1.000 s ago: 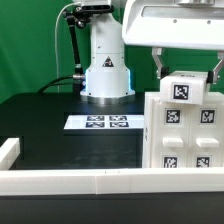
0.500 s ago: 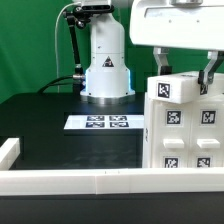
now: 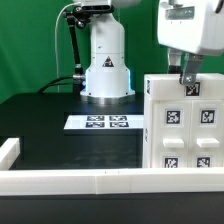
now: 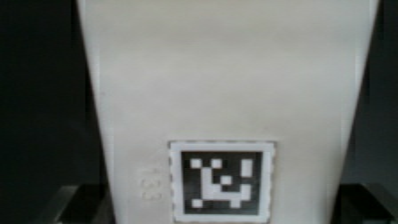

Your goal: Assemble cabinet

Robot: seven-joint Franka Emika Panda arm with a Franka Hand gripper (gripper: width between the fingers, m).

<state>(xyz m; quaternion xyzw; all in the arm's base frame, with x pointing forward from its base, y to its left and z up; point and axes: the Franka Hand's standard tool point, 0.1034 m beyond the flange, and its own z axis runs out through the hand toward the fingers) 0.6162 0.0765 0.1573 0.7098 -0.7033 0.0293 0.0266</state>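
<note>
The cabinet point(image 3: 185, 135) is a large white block with tagged square fronts, standing on the black table at the exterior view's right. My gripper point(image 3: 188, 80) comes down from above onto its white top piece point(image 3: 170, 84). In the wrist view this top piece point(image 4: 222, 90) fills the frame between the jaws, with a black-and-white tag point(image 4: 222, 178) on it. My gripper point(image 4: 214, 215) has a dark finger point(image 4: 50, 206) at each side edge of the piece and looks shut on it. The top piece sits square with the cabinet body.
The marker board point(image 3: 100, 122) lies flat in the middle of the table, in front of the arm's white base point(image 3: 106, 72). A long white border rail point(image 3: 70, 180) runs along the front edge, with a short raised end point(image 3: 8, 152) at the exterior view's left.
The gripper has turned about its vertical axis. The cabinet's top piece turned with it, from a narrow block through a tilted stage to lying square on the body.
</note>
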